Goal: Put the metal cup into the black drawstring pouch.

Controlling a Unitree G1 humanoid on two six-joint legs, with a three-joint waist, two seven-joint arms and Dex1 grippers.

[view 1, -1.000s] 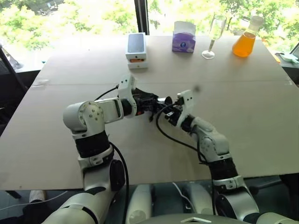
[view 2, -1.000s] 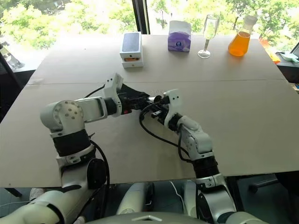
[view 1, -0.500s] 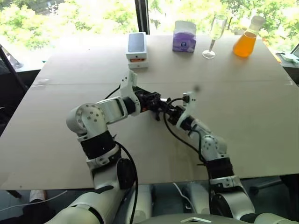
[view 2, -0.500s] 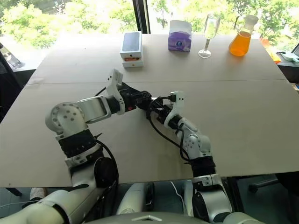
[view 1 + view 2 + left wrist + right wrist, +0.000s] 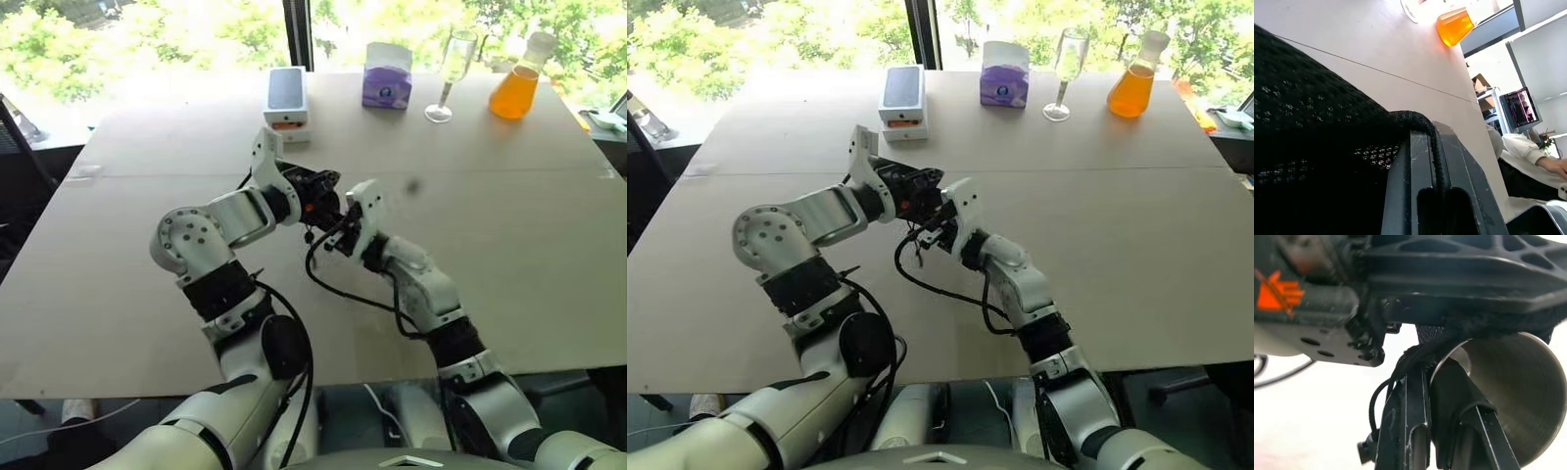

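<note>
Both grippers meet above the middle of the table (image 5: 509, 255). My left gripper (image 5: 326, 189) is shut on the edge of the black drawstring pouch (image 5: 1312, 122), whose mesh fabric and cord lie pinched between its fingers (image 5: 1405, 186). My right gripper (image 5: 1432, 377) comes up from just below and is shut on the rim of the metal cup (image 5: 1513, 396), one finger inside it. The cup's open mouth faces the right wrist camera. Pouch fabric drapes over the cup's upper rim. How deep the cup sits in the pouch is hidden.
Along the far edge stand a white phone box (image 5: 286, 103), a purple tissue box (image 5: 386, 76), a tall stemmed glass (image 5: 449, 73) and a flask of orange liquid (image 5: 514, 83). A person's sleeve (image 5: 1528, 152) shows beyond the table's right side.
Both hands have risen a little and rolled. The right gripper has shifted left, under the left one. Both stay shut on pouch and cup.
</note>
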